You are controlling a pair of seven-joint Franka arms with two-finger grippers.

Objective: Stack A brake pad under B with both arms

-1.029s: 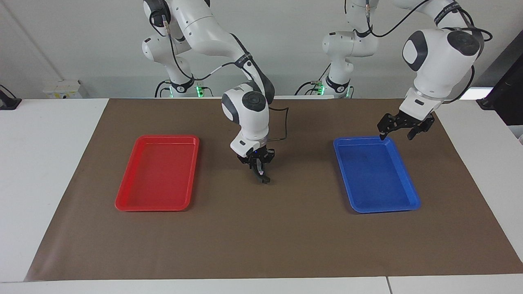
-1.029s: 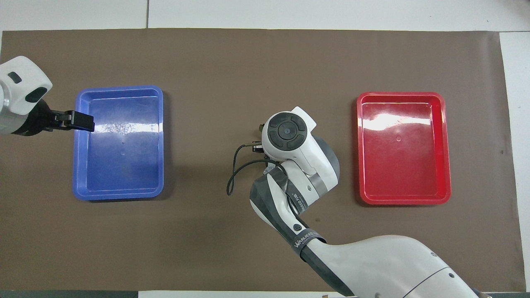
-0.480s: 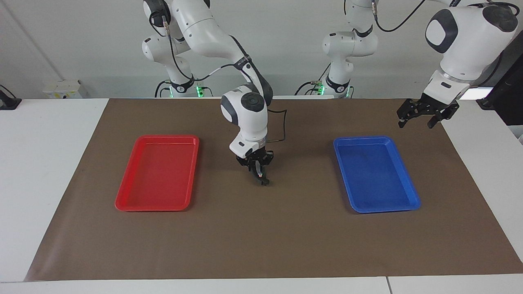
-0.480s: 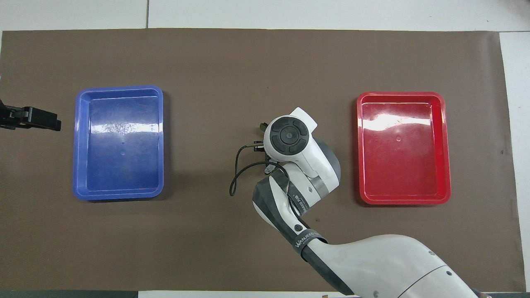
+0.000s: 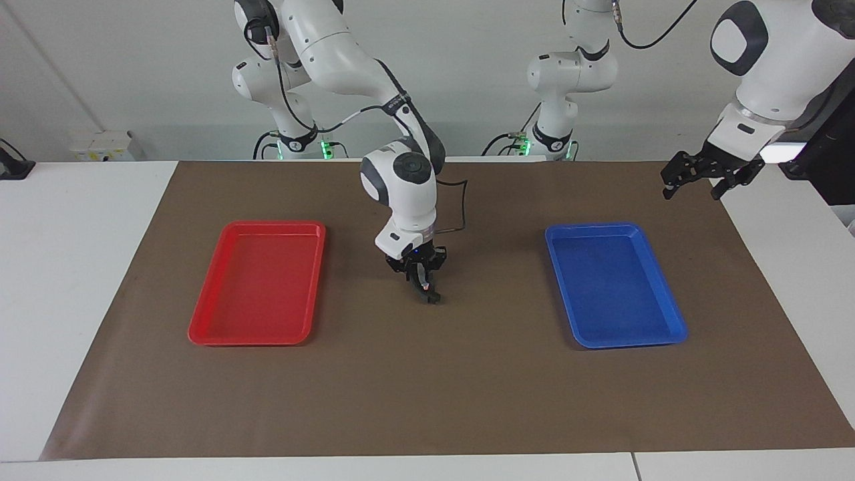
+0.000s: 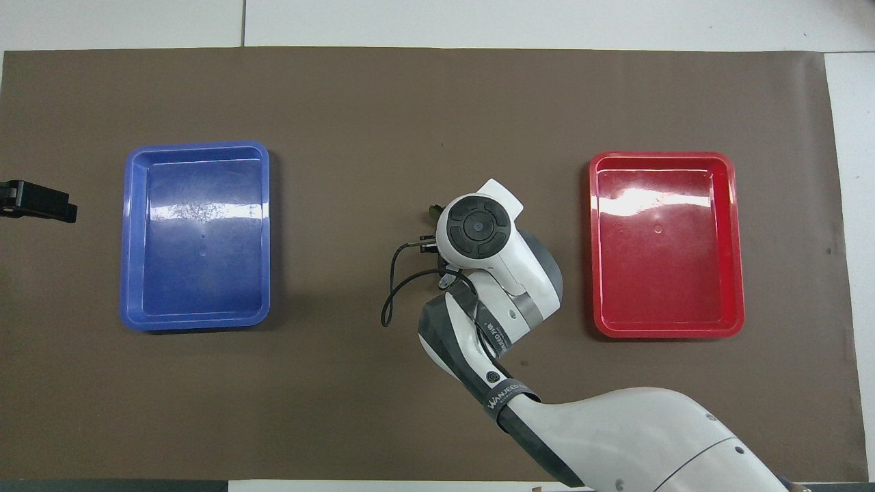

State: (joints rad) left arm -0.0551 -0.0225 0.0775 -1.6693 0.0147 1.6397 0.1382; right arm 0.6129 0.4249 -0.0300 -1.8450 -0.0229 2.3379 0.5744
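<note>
Right gripper (image 5: 423, 283) is down at the middle of the mat (image 5: 427, 394), pointing nearly straight at it, jaws clenched on a small dark pad (image 5: 431, 295). The pad hangs just below the fingertips, its lower end close to the mat; whether it touches I cannot tell. Nor can I tell whether it is the short pad or the long crescent piece. From overhead the right wrist covers the jaws, and only a sliver of the pad peeks out at the wrist's edge.

The red tray (image 5: 274, 225) lies beside those jaws toward the right arm's end of the table, well apart from them. The blue tray (image 5: 591, 227) lies toward the left arm's end, also well apart. The pad is between the two trays, over bare mat.

Left gripper (image 5: 695, 184) is up in the air, jaws released, the two fingers clearly spread with nothing between them. It hangs over the mat at the left arm's end, and the blue tray is clear of those jaws, lying toward the middle of the table.
</note>
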